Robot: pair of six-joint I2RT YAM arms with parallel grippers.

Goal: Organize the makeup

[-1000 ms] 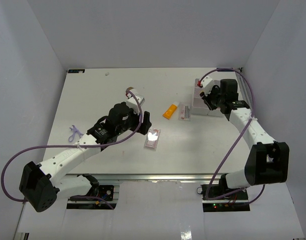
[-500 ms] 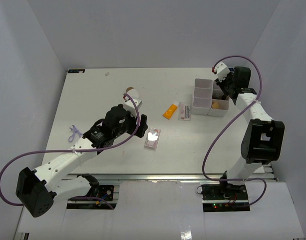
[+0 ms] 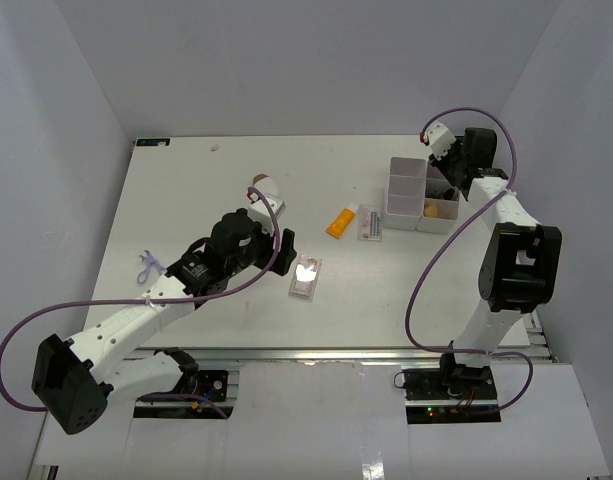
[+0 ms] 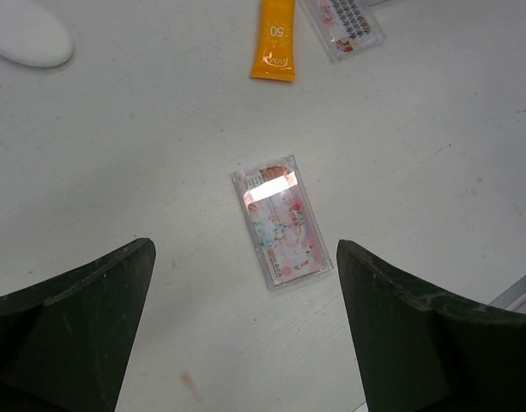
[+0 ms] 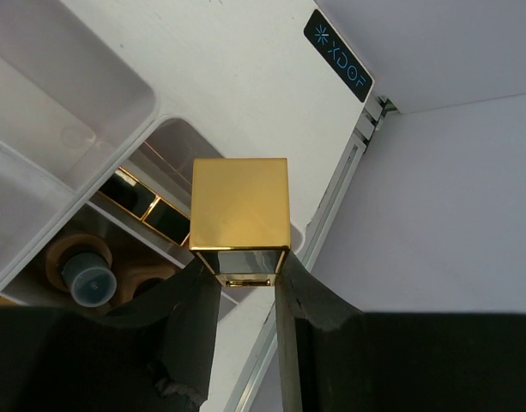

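1. Gold square-ended case [image 5: 239,202]: gripped between the two fingers of the right claw [image 5: 241,276], which stands narrow and closed on its lower part. The case hangs above the rim of the white box [image 5: 172,107], over the compartment that holds dark, gold-trimmed pieces [image 5: 147,202]. The neighbouring compartment holds a tan bottle [image 5: 81,268] with a dark cap. From overhead the case itself cannot be made out.

2. White box, overhead view [image 3: 406,185]: located at the far right of the bench [image 3: 186,180]. A tan rounded item [image 3: 429,208] lies in its near right compartment.

3. Clear-pink palette [image 4: 282,221]: lies flat on the bench at mid-table, touching nothing else. The left claw [image 4: 243,257] hangs above it with fingers spread wide and holds nothing; the palette shows in the gap between the two fingers.

4. Orange tube [image 4: 276,39] and second palette [image 4: 341,26]: lie just beside each other on the bench, between the first palette and the white box.

5. White oval piece [image 4: 27,34]: rests on the bench beyond the left claw, well apart from the tube.

6. Purple loop [image 3: 146,265]: lies on the bench near the left edge, beside the left arm.
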